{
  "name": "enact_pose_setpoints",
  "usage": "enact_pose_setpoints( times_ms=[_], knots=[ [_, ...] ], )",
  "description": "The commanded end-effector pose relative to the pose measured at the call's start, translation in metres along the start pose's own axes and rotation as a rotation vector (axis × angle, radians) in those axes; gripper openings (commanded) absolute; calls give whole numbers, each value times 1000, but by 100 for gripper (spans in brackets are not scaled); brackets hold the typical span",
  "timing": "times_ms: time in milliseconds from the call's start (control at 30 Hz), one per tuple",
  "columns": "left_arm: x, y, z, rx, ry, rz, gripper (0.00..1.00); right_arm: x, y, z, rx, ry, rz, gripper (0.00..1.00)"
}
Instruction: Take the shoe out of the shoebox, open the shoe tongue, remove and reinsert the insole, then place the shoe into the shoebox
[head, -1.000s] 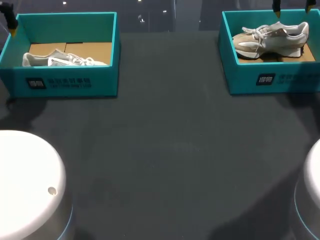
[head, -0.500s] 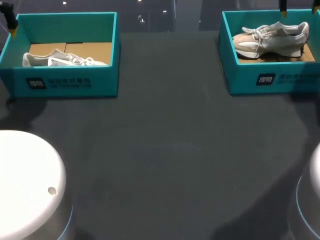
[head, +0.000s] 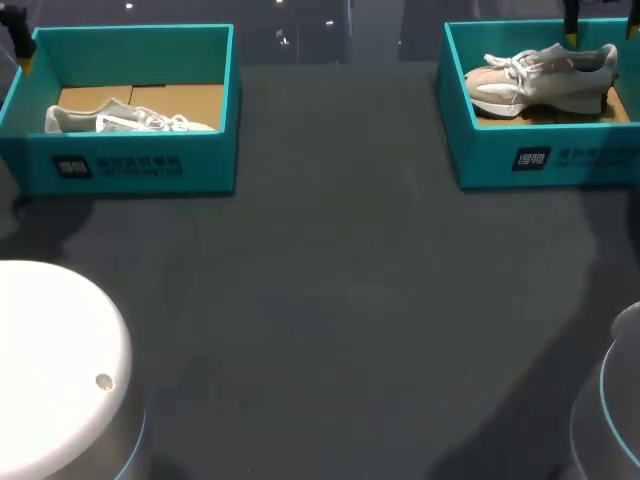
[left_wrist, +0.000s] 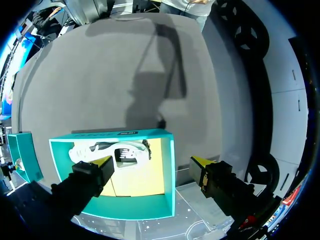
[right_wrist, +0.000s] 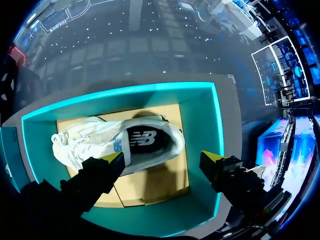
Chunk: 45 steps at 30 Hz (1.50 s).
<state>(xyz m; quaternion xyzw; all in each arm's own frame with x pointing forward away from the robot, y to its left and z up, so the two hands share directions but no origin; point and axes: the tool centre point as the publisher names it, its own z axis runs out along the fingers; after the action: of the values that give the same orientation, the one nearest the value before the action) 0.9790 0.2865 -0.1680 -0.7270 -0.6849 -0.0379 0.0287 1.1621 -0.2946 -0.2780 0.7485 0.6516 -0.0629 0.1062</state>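
Observation:
Two teal shoeboxes stand at the table's far corners. The left shoebox (head: 130, 165) holds a white shoe (head: 120, 120) lying on cardboard; the right shoebox (head: 530, 155) holds a beige and white shoe (head: 540, 78). My right gripper (right_wrist: 162, 157) hangs open above the right box, its yellow tips on either side of the shoe's (right_wrist: 120, 142) heel without touching it. My left gripper (left_wrist: 152, 162) hangs open high over the left box (left_wrist: 170, 170) and its shoe (left_wrist: 115, 152). In the head view only one left finger (head: 20, 42) shows, at the far left corner.
Dark table surface (head: 340, 300) stretches between and in front of the boxes. The white rounded bodies of my arms fill the near left corner (head: 50, 370) and the near right corner (head: 620, 410).
In the head view my right gripper's fingers have shifted to the right over the right box, toward the shoe's heel. The left arm and both shoes have stayed put.

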Motion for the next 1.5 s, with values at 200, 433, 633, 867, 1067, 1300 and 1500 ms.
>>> enact_pose_setpoints(
  times_ms=[200,433,633,867,1067,1300,1500],
  knots=[
    [0,0,-1,-1,2,1,100,-8,11,24,36,13,-24,100],
    [0,0,-1,-1,2,1,100,-12,10,36,51,10,-34,84],
    [0,0,-1,-1,2,1,100,-15,9,43,56,13,-42,73],
    [0,0,-1,-1,2,1,100,-18,10,54,58,26,-46,73],
    [0,0,-1,-1,2,1,100,-19,8,63,63,33,-52,71],
    [0,0,-1,-1,2,1,100,-18,6,71,65,45,-59,73],
    [0,0,-1,-1,2,1,100,-21,4,77,66,57,-61,76]
  ],
)
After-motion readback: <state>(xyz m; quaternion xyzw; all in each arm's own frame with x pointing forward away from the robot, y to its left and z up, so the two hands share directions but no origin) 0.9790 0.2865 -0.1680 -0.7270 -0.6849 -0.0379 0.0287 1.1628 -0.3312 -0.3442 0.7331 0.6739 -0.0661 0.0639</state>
